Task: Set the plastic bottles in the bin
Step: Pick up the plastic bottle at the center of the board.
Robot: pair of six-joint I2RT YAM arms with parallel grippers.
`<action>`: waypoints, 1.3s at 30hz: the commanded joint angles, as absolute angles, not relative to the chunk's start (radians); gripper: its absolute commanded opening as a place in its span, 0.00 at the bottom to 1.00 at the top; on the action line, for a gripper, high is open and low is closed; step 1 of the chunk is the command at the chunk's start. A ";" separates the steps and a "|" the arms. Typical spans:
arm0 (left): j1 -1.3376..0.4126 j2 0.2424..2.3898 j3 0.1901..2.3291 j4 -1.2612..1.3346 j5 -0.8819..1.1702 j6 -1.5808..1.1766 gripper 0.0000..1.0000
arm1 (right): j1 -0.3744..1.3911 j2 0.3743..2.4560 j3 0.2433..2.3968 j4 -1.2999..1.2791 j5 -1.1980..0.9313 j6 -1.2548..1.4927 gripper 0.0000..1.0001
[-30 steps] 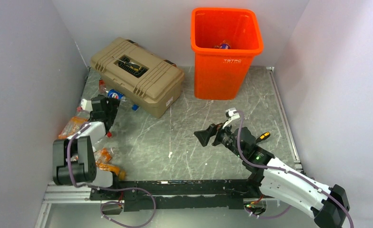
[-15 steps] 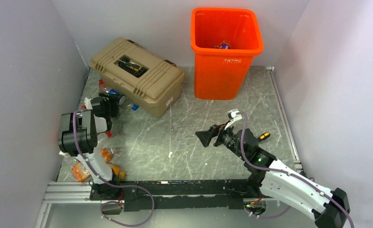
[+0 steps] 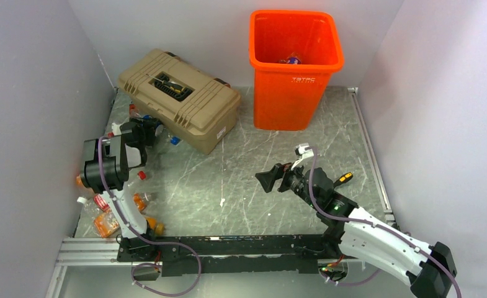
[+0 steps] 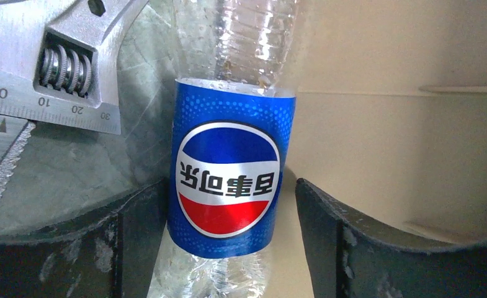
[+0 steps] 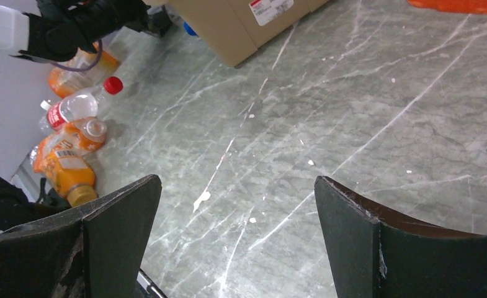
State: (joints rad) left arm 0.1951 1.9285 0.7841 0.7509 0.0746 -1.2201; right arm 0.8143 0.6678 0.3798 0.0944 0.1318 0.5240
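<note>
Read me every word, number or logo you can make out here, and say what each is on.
"百事可乐", seen upside down, with a red, white and blue roundel: blue label of the clear bottle.
"0 10 20 30": scale on the adjustable wrench.
White lettering on the orange bin: starts with "T" and looks to end in "TPC", the second letter too small to read.
Sticker on the tan toolbox: too blurred to read.

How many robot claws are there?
2. The left claw is beside the tan toolbox, open around a Pepsi bottle. The right claw is open above the middle of the table, holding nothing. No others seem hidden.
</note>
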 commanded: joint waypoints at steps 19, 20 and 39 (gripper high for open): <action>0.212 1.774 0.642 0.757 0.109 -1.152 0.38 | 0.818 0.696 0.395 0.106 0.177 0.516 0.99; 0.213 1.718 0.627 0.729 0.099 -1.135 0.38 | 0.818 0.693 0.398 0.104 0.178 0.514 0.99; 0.207 0.742 0.763 0.095 0.173 -0.650 0.35 | 0.818 0.729 0.442 0.117 0.056 0.569 0.99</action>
